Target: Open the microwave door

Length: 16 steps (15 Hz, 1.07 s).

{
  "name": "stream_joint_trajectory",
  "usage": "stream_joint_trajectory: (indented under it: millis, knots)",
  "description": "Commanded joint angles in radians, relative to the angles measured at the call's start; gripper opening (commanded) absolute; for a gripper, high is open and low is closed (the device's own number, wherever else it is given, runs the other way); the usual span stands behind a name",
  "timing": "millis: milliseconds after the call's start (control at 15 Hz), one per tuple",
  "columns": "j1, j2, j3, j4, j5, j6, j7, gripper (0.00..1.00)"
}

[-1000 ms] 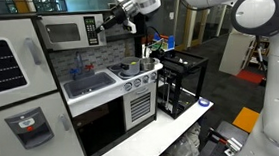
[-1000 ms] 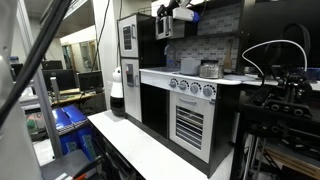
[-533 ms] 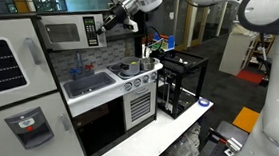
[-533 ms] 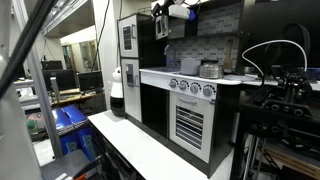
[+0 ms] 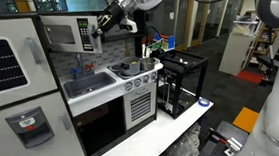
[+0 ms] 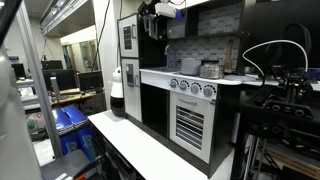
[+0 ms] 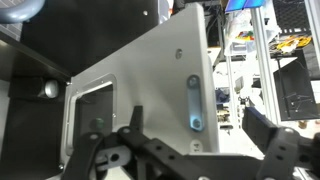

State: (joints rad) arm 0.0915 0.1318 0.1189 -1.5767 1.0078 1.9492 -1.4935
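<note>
Wrist view gives you the relation that matters: the microwave door [image 7: 140,90] stands ajar, its pale screwed face slanting away from the dark inside of the microwave [image 7: 30,110]. The door's free edge is the side farthest from that opening and runs nearly top to bottom of the picture. The gripper [image 7: 192,128] is spread wide and clamps nothing. One finger shows in front of the panel on the microwave side and the other well out past the free edge, so that edge lies between them. A slotted fitting [image 7: 193,105] sits on the panel just inside the edge, directly ahead of the pincer. I judge the swing should carry the edge away from the microwave, across the fingers' line, around a hinge on the far side of the door. In an exterior view the gripper [image 5: 100,29] hangs at the door's [image 5: 68,35] outer end, the side of the microwave away from its hinge, with the door's free edge upright. In an exterior view from the side, the gripper [image 6: 150,20] is out in front of the microwave at its height. The door there is too dark and thin to pick out.
</note>
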Motion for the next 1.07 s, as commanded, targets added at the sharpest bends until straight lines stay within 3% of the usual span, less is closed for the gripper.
stream_joint_trajectory:
  millis: [0, 600, 1000]
  knots:
    - [0.018, -0.033, 0.018, -0.045, -0.009, 0.000, -0.015, 1.00]
    - [0.028, -0.062, 0.020, -0.081, -0.015, 0.014, -0.014, 1.00]
    - [-0.007, -0.200, -0.032, -0.195, -0.050, -0.012, 0.003, 1.00]
